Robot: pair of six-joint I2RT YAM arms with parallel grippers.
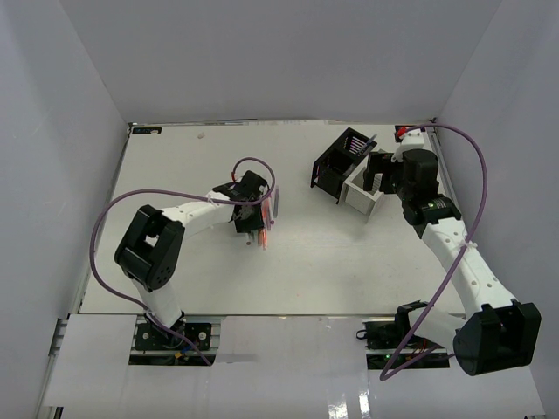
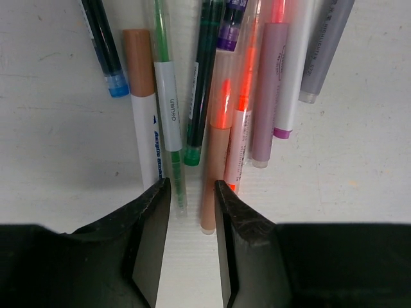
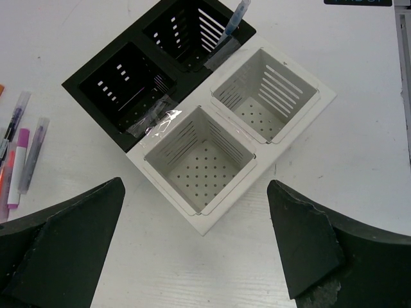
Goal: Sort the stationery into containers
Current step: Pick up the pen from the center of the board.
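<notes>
While the left gripper [image 2: 192,192] hangs low over the stationery [image 2: 257,96], its jaws stand partly apart and clasp nothing. The tip of a pale green pen [image 2: 168,102] and the end of a peach marker [image 2: 215,173] lie right at the gap. These pens and markers lie bunched side by side on the tabletop [image 2: 51,160], left of centre. Further right, the black container [image 3: 122,80] and the white container [image 3: 302,128] sit touching near the far right corner. A blue pen [image 3: 234,19] leans in the black one's far compartment. The right gripper [image 3: 196,186] hovers above the white one, jaws spread wide and empty.
</notes>
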